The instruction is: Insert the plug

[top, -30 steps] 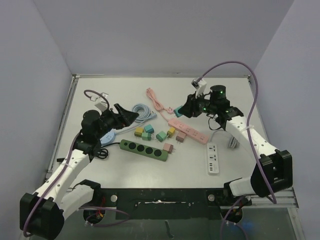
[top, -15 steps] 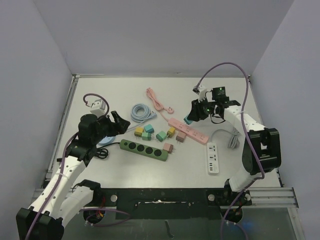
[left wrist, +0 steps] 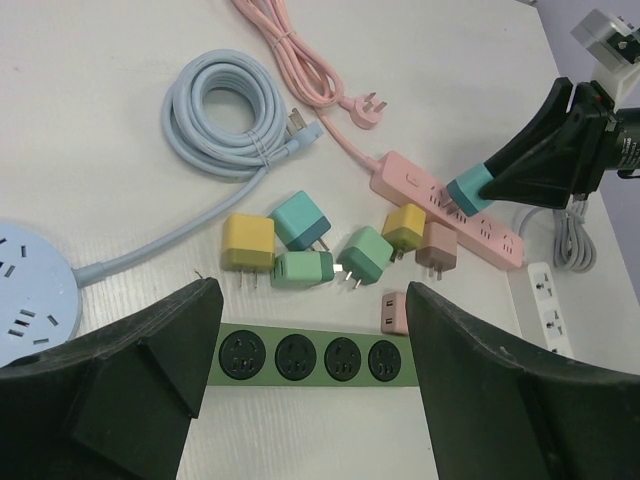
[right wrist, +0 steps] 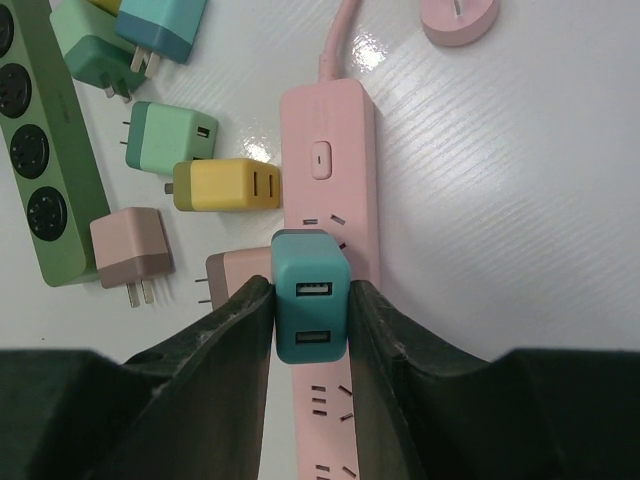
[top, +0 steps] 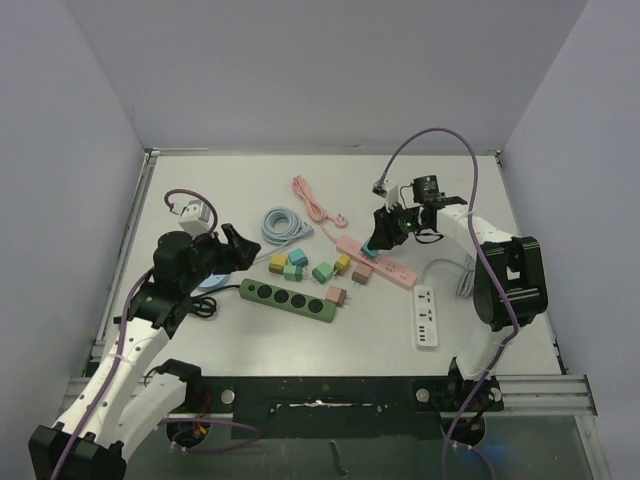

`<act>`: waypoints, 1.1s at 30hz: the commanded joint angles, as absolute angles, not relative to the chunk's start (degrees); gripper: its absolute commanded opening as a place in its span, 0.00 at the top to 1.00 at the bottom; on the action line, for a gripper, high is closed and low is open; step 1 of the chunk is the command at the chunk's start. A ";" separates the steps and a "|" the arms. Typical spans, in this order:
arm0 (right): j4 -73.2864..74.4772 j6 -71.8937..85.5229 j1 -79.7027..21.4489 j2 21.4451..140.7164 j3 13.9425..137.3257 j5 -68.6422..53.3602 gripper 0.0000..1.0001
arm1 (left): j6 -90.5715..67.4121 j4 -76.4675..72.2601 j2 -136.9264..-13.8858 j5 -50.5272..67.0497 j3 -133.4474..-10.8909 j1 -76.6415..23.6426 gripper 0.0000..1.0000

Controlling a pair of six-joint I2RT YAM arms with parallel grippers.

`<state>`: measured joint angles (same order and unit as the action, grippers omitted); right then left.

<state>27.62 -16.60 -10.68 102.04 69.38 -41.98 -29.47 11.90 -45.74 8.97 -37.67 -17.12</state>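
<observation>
moved: over the last second the right arm (top: 490, 255) has come down, lowering the teal plug (right wrist: 310, 270) to right over the pink strip (right wrist: 330, 170); the left arm (top: 140, 330) has drawn back slightly.
table (top: 230, 180): flat, off-white and slightly glossy, with fine grain in the right wrist view.
green strip (top: 290, 300): long olive bar with four round black sockets, lying left of the white strip.
pink strip: slim glossy bar with rounded corners and an oval switch near the cable end.
white strip (top: 426, 317): short bar, right of the pink strip and close up to its end.
blue cable (left wrist: 225, 115): smooth, coiled, leading to a round blue socket (left wrist: 25, 290).
pink cable (left wrist: 300, 60): bundled, with a flat plug at its end.
loose adapters: boxy cubes crowd the pink strip's left side. The yellow adapter (right wrist: 225, 186) sits just beside it, with the green adapter (right wrist: 170, 138) and dusty-pink adapter (right wrist: 130, 245) further out. Another is half hidden under a right finger.
left gripper (top: 243, 250): jaws wide apart and holding nothing, above the table near the green strip.
right gripper (right wrist: 311, 292): clamped on the teal plug's two sides.
teal plug: rounded block with a darker band at one end and two stacked USB ports facing the wrist camera. It sits over the pink strip's sockets just past the switch. Whether its prongs are in cannot be told.
</observation>
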 commanded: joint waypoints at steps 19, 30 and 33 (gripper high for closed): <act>27.22 -21.37 -13.44 103.44 72.38 -38.20 0.99 | -28.83 9.75 -44.03 9.26 -38.41 -17.27 0.27; 31.34 -24.95 -16.82 105.73 73.15 -31.19 0.99 | -28.83 9.05 -43.95 10.51 -38.06 -17.29 0.27; 29.03 -24.14 -18.39 105.11 71.82 -24.51 0.99 | -28.83 9.07 -43.86 10.44 -38.06 -17.25 0.27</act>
